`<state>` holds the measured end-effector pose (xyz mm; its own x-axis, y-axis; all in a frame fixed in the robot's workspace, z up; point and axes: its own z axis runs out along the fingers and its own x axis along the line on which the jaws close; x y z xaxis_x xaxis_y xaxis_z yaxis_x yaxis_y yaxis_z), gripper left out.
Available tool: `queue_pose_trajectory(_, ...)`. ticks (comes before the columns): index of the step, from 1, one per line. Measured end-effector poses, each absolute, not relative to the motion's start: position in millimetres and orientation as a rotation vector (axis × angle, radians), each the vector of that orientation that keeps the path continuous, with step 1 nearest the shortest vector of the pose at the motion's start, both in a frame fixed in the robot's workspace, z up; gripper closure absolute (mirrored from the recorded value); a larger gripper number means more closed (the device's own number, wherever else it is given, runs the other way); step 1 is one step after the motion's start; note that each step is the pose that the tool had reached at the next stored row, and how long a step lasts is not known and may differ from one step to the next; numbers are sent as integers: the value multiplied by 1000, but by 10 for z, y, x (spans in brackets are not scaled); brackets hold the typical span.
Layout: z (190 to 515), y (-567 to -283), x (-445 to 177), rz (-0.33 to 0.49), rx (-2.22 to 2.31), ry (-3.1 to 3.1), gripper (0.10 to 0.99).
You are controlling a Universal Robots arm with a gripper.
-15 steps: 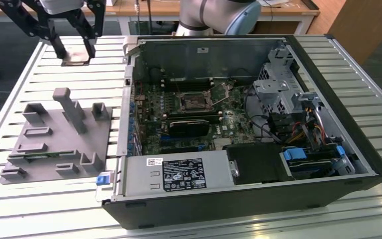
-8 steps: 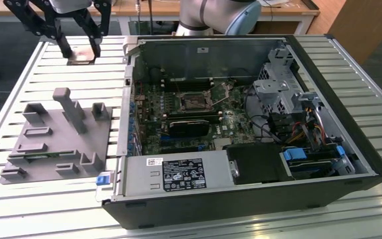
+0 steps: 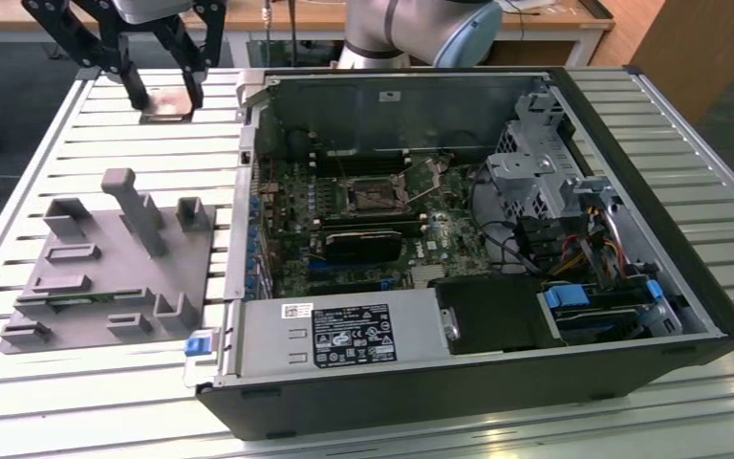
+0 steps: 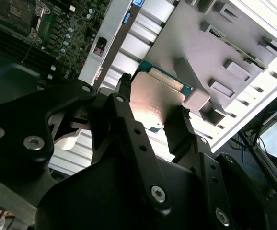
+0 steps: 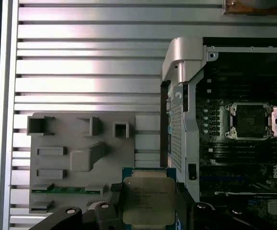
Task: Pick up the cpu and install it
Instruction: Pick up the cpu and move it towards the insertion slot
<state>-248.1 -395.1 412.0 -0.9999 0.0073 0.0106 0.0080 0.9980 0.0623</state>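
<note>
The gripper (image 5: 148,189) is clenched on the cpu (image 5: 148,203), one black finger (image 5: 114,191) pressed against each of two opposite edges, the silver top facing the first wrist view. In the second wrist view the cpu (image 4: 156,96) hangs flat between the fingers (image 4: 177,127), with its green edge showing. Below it lies the grey tray (image 5: 62,191) with upright pegs, resting on the slatted table (image 5: 90,72). Beside the tray stands the open case (image 3: 469,392), its socket (image 3: 374,196) bare on the board. In the exterior view the cpu (image 3: 165,108) shows beyond the tray, over the table's far corner on the exterior view's left.
</note>
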Motion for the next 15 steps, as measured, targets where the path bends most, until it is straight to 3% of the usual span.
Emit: queue_pose_trajectory(15, 4121, -3891, -2283, -98, -12, -3130, 557)
